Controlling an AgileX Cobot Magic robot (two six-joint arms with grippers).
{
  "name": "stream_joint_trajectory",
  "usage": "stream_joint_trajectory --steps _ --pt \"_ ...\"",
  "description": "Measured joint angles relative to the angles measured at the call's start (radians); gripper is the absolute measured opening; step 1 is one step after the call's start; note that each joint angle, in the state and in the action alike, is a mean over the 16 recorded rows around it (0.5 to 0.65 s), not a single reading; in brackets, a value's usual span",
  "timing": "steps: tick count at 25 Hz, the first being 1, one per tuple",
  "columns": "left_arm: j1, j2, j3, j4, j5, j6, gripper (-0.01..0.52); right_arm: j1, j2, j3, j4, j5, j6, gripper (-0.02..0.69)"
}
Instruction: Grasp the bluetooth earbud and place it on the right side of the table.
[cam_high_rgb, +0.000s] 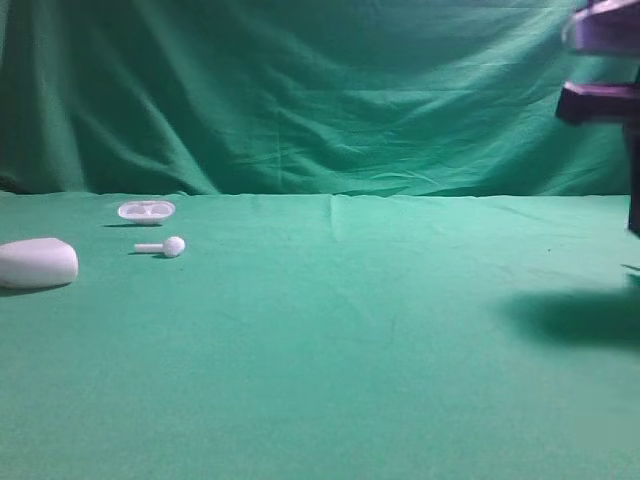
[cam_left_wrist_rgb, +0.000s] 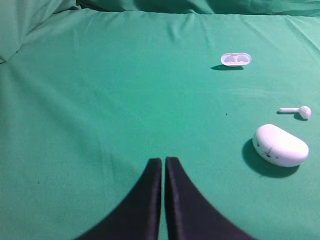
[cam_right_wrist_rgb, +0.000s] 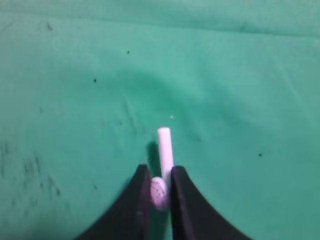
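Observation:
In the right wrist view my right gripper (cam_right_wrist_rgb: 160, 172) is shut on the bluetooth earbud (cam_right_wrist_rgb: 164, 145). Its rounded head sits between the fingertips and its white stem sticks out forward, above the green table (cam_right_wrist_rgb: 240, 90). In the exterior view only part of the right arm (cam_high_rgb: 600, 60) shows, high at the right edge, and the gripper itself is partly out of frame. My left gripper (cam_left_wrist_rgb: 163, 160) is shut and empty over bare cloth.
At the far left lie the twin earbud with the thin stem (cam_high_rgb: 170, 246), also in the left wrist view (cam_left_wrist_rgb: 300, 111), the shallow oval case tray (cam_high_rgb: 146, 210) (cam_left_wrist_rgb: 235, 59), and a rounded white case (cam_high_rgb: 37, 262) (cam_left_wrist_rgb: 280, 145). The arm's shadow (cam_high_rgb: 580, 315) falls on the right side.

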Motion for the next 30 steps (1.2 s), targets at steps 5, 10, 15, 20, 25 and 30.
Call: stream_joint_trajectory --steps 5,10,15,20,25,30 --pt "0.000 0.000 0.000 0.000 0.000 0.000 0.000 -0.002 0.038 0.014 -0.003 -0.049 0.002 0.268" --pt "0.000 0.000 0.000 0.000 0.000 0.000 0.000 -0.002 0.031 -0.020 -0.002 -0.001 0.003 0.408" --pt "0.000 0.000 0.000 0.000 0.000 0.000 0.000 -0.002 -0.043 -0.072 0.015 0.095 0.004 0.418" --pt "0.000 0.000 0.000 0.000 0.000 0.000 0.000 -0.002 -0.188 -0.124 0.043 0.211 0.004 0.273" --pt "0.000 0.000 0.000 0.000 0.000 0.000 0.000 -0.002 -0.377 -0.150 0.070 0.316 0.001 0.100" --pt "0.000 0.000 0.000 0.000 0.000 0.000 0.000 -0.002 -0.581 -0.131 0.087 0.396 -0.002 0.011"
